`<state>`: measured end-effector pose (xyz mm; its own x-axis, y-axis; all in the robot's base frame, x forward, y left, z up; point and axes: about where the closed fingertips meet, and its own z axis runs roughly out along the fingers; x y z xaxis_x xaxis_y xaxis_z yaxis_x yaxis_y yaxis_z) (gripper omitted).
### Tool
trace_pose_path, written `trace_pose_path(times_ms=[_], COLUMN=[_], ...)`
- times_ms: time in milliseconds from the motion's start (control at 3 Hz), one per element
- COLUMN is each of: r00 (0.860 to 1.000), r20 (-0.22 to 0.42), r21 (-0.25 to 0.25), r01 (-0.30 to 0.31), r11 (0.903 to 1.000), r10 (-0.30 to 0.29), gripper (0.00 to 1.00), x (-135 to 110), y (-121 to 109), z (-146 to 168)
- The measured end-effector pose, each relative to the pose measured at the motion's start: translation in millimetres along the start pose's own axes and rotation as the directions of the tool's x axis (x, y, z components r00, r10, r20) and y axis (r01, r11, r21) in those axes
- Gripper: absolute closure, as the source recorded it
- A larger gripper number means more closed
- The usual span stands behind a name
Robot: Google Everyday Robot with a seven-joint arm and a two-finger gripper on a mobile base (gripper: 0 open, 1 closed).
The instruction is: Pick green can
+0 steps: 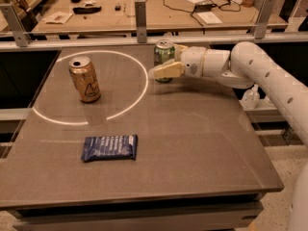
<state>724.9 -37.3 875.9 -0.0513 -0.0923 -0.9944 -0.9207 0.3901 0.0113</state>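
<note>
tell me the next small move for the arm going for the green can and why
Probably close the pincer on the green can. The can stands upright near the table's far edge, with one finger across its front and the other showing behind it, so it looks bracketed.

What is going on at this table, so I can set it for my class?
A robot arm reaches in from the right, with its gripper at the green can on the far side of the table. The fingers are open on either side of the can, which stands upright, not yet lifted. A gold can stands to the left, and a blue snack packet lies nearer the front.
</note>
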Motion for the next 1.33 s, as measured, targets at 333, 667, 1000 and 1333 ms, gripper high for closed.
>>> trace_pose_path(times_ms=[333, 667, 1000, 1333], r00=[1.0, 0.999, 0.999, 0.998], r20=[0.017, 0.028, 0.031, 0.03], r21=[-0.019, -0.042, -0.06, -0.076], r01=[0.01, 0.026, 0.041, 0.057], r11=[0.9998, 0.9988, 0.9974, 0.9955], r10=[-0.01, -0.025, -0.039, -0.055], gripper=[0.19, 0.43, 0.65, 0.89], x=[-3, -7, -10, -25], y=[5, 9, 10, 8], z=[15, 22, 25, 21])
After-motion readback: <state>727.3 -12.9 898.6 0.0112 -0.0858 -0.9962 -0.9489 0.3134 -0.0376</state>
